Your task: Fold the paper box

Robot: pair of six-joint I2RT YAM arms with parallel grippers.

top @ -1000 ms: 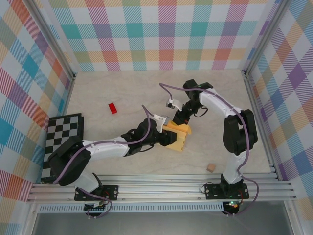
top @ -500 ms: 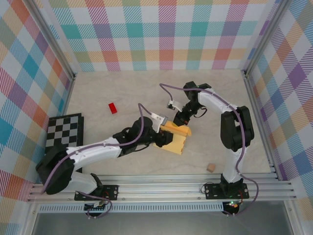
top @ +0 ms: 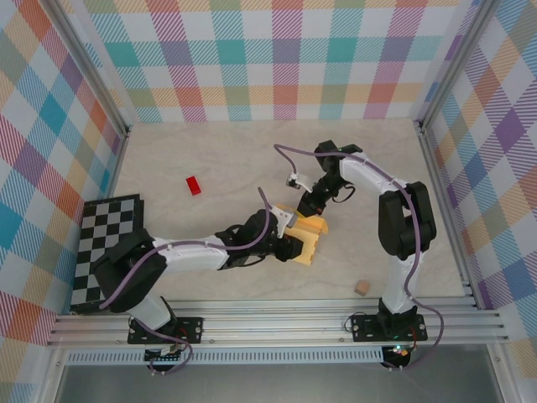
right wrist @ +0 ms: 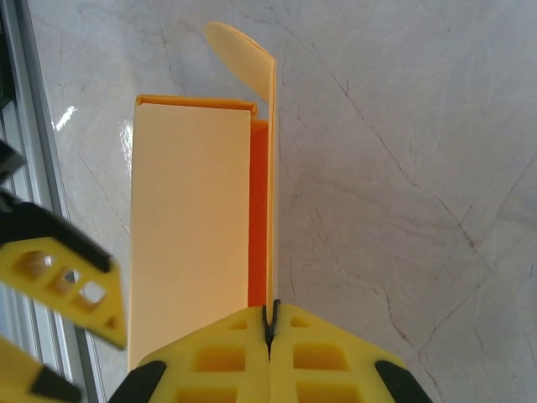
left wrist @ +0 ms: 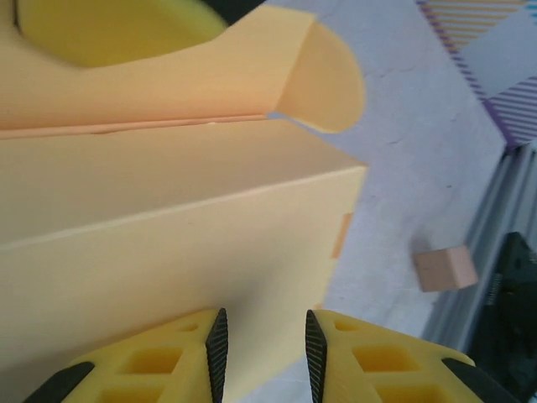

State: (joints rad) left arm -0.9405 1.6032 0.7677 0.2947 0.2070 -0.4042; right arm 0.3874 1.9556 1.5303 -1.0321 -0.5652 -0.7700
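The paper box (top: 309, 241) is yellow-orange cardboard, partly folded, lying mid-table. In the right wrist view the paper box (right wrist: 189, 218) shows a flat top panel, with a thin upright side wall ending in a rounded flap (right wrist: 241, 49). My right gripper (right wrist: 270, 307) is shut on the near end of that wall; from above, the right gripper (top: 312, 210) is at the box's far edge. My left gripper (left wrist: 265, 319) hovers over the box's long side panel (left wrist: 168, 210) with its jaws apart, gripping nothing. Seen from above, the left gripper (top: 289, 244) is at the box's near-left side.
A small tan cube (top: 362, 287) sits near the front right rail, also in the left wrist view as the tan cube (left wrist: 445, 269). A red block (top: 194, 185) lies to the left. A checkerboard (top: 105, 243) lies along the left wall.
My left gripper has slid toward the front along the box's left side and its jaws have narrowed a little. The right gripper has stayed pinched on the wall.
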